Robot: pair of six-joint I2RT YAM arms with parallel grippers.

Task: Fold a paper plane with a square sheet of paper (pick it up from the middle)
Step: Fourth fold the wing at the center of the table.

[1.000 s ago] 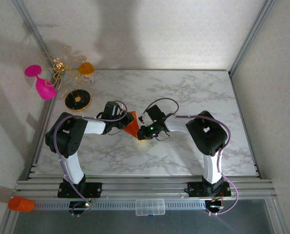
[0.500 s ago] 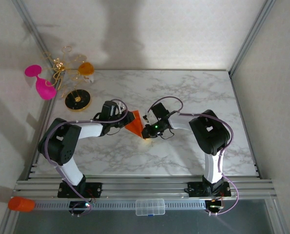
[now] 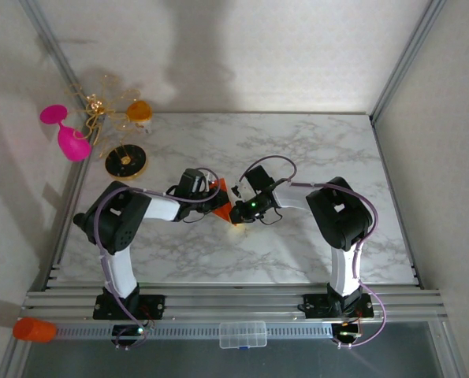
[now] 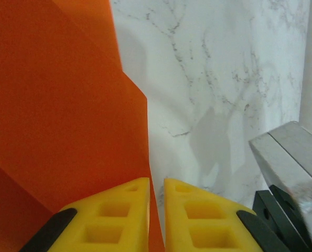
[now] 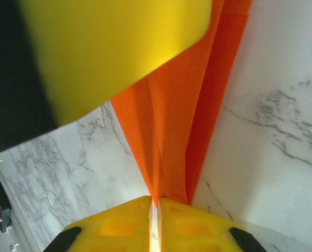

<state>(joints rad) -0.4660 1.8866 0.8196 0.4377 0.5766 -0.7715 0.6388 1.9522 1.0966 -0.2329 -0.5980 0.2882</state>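
The square sheet of paper (image 3: 217, 198), bright orange, is folded into a small creased pointed shape and lies between both grippers on the middle of the marble table (image 3: 313, 150). My left gripper (image 3: 206, 194) comes at it from the left. In the left wrist view the yellow fingers (image 4: 119, 210) of that gripper (image 4: 156, 185) pinch one edge of the paper (image 4: 56, 105). My right gripper (image 3: 236, 208) holds it from the right. The right wrist view has that gripper (image 5: 154, 202) shut on the narrow creased end of the paper (image 5: 171, 131), with a left finger (image 5: 108, 47) looming above.
Off the table's back left corner are a pink goblet (image 3: 65, 134), a gold wire ornament (image 3: 100, 106) and a small orange cup (image 3: 139, 110). A black and gold disc (image 3: 126, 161) lies on the table there. An orange cylinder (image 3: 35, 329) and a clear box (image 3: 243, 334) rest on the front rail.
My left gripper has slid right, closer to the right gripper, so less orange paper shows between them. The right gripper shifted slightly right early on, then held still.
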